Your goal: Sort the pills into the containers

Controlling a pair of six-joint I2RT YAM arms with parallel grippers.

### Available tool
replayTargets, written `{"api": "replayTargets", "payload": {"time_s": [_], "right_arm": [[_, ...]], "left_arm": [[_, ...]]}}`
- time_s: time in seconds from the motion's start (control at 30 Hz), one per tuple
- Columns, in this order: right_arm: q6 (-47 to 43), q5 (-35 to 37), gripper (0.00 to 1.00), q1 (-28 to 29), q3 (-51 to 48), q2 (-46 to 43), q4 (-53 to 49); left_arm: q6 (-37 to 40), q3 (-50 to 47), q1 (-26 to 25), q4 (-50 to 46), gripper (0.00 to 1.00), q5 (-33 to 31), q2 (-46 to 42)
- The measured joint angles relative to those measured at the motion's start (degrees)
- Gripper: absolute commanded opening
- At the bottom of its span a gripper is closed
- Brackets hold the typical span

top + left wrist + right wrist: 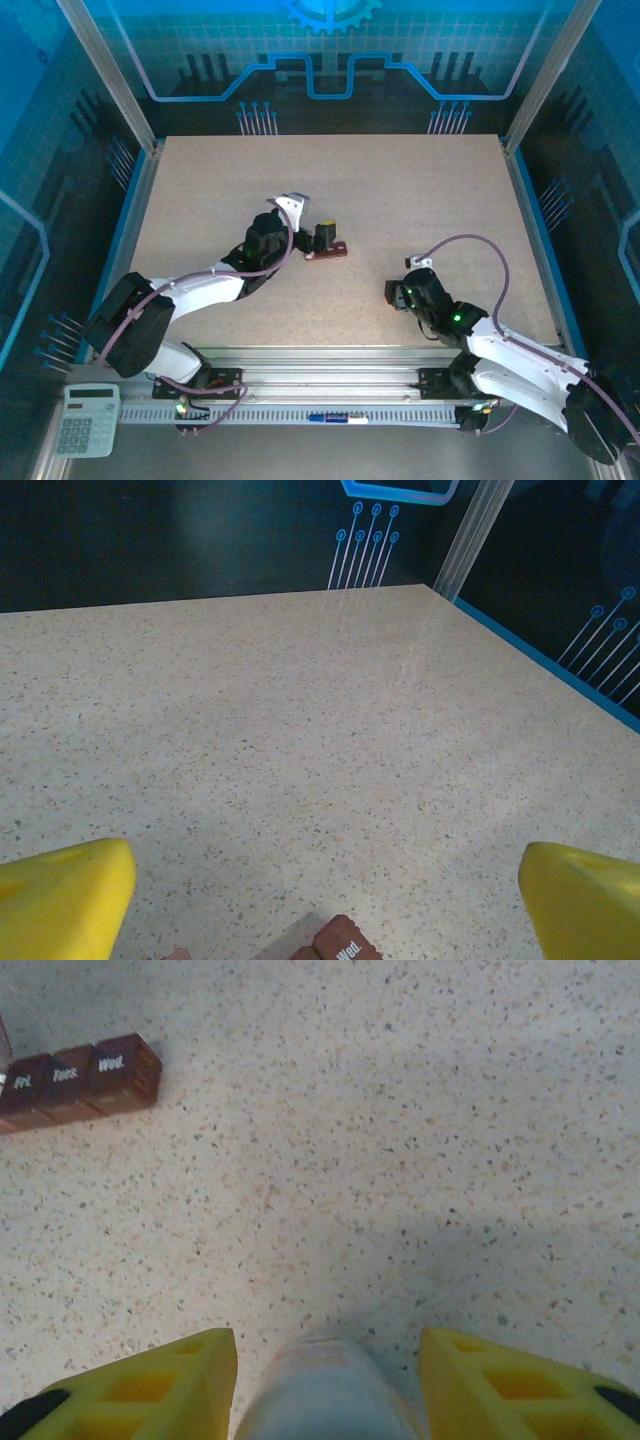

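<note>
You are early in the job, by the look of it. The pill box (328, 252) lies near the middle of the counter (420, 190). From the right wrist, the compartments you can see have their lids down. No loose pill shows on the counter and none shows in a compartment, so I judge the sorting itself is all left to do.

Your left claw (323, 236) hovers just at the box's 12 o'clock, fingers spread as wide as they go and nothing between them. In its own camera one end of the box peeks in at 6 o'clock.

Your right claw (400, 295) sits at about 4 o'clock from the box, well apart from it. Its fingers stand partly apart on either side of a pale rounded thing (320, 1395), perhaps a pill bottle. Whether they press on it or stand just clear I cannot tell.

As for writing, the end lid of the box reads "Wed." in white. The lids beside it carry white labels too, the farther one "Fri.", but the one between is too blurred to read for certain. A calculator (88, 420) lies off the counter at 7 o'clock, its keys too small to read.
</note>
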Motion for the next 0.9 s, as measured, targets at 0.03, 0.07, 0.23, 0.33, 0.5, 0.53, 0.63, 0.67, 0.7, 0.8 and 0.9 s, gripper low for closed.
{"api": "replayTargets", "payload": {"time_s": [0.03, 0.07, 0.23, 0.33, 0.5, 0.53, 0.63, 0.67, 0.7, 0.8, 0.9], "right_arm": [[0.1, 0.0, 0.52, 0.1, 0.0, 0.0, -0.4], [0.2, 0.0, 0.53, 0.1, 0.0, 0.0, -0.7], [0.2, 0.1, 0.53, 0.2, 0.0, -0.1, -2.4], [0.2, 0.0, 0.54, 0.2, 0.3, -0.1, -3.2], [0.2, 0.2, 0.53, 0.2, 2.0, 2.0, -3.2], [0.2, 0.2, 0.54, 0.2, 2.2, 2.7, -3.0], [0.2, 0.1, 0.55, 0.2, 2.6, 5.0, -2.9], [0.2, 0.1, 0.55, 0.2, 2.8, 5.5, -2.9], [0.2, 0.0, 0.56, 0.2, 3.1, 5.9, -2.9], [0.2, -0.1, 0.61, 0.2, 4.4, 6.1, -3.2], [0.1, -0.3, 0.65, 0.1, 6.4, 6.1, -3.6]], "left_arm": [[-0.3, 0.0, 0.0, -0.2, 0.99, 0.0, 0.0], [-0.6, 0.1, 0.0, -0.7, 0.99, 0.0, -0.1], [-1.1, 0.7, 0.0, -3.3, 0.99, 0.0, -0.2], [-1.5, 1.3, 0.0, -4.3, 0.99, 0.0, -0.2], [-2.1, 1.6, 0.1, -5.4, 0.99, 0.0, -0.3], [-2.1, 1.7, 0.1, -5.6, 0.99, 0.1, -0.3], [-2.0, 1.7, 0.1, -6.0, 0.99, 0.1, -0.3], [-2.0, 1.8, 0.1, -6.1, 0.99, 0.1, -0.3], [-2.0, 1.8, 0.1, -6.1, 0.99, 0.1, -0.3], [-1.8, 2.0, 0.1, -6.2, 0.99, 0.0, -0.3], [-1.8, 2.0, 0.1, -6.6, 0.99, 0.0, -0.4]]}}
